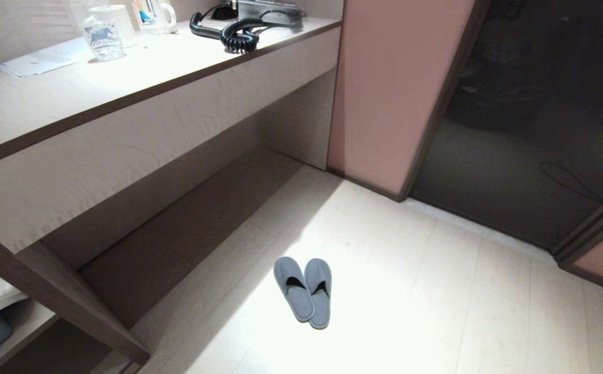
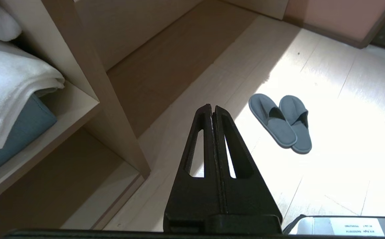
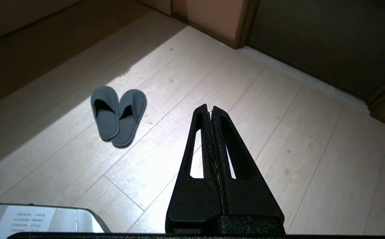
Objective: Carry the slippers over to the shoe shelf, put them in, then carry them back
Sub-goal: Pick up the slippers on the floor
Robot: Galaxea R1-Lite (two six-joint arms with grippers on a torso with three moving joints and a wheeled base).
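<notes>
Slippers (image 1: 304,291) side by side on floor (image 1: 436,291) beside desk (image 1: 125,104), both grippers' fingers (image 2: 209,132) clenched empty.

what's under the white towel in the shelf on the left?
A grey-blue cushion or folded fabric lies under the white towel, on the shelf board. The towel covers its top, so what it is and how far back it goes cannot be seen.

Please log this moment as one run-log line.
slippers: side by side on floor, untouched | left gripper: shut, empty, above floor | right gripper: shut, empty, above floor | step: pickup not started
</notes>
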